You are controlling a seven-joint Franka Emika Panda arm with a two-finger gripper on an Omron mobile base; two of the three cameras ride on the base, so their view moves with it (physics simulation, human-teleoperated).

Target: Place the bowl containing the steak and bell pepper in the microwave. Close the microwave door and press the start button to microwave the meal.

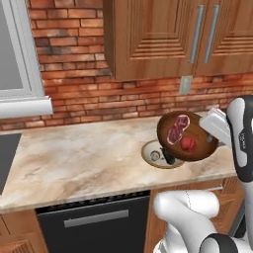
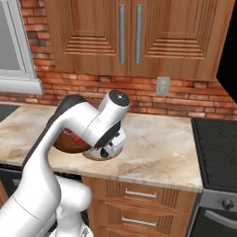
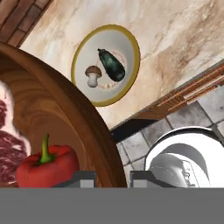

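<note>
The dark-brown wooden bowl hangs tilted above the counter, its opening facing the left base camera. The pink-red steak and the small red bell pepper lie inside it. My gripper is shut on the bowl's right rim. In the hand view the rim runs down between my fingertips, with the pepper and steak to the left. From the right base view, my arm covers most of the bowl. A plain black shape at the top right edge looks like part of the microwave.
A shallow cream dish with an eggplant and a mushroom sits on the marble counter near the bowl. The black stove is to the right, wooden cabinets hang overhead, and a dark appliance front sits below the counter.
</note>
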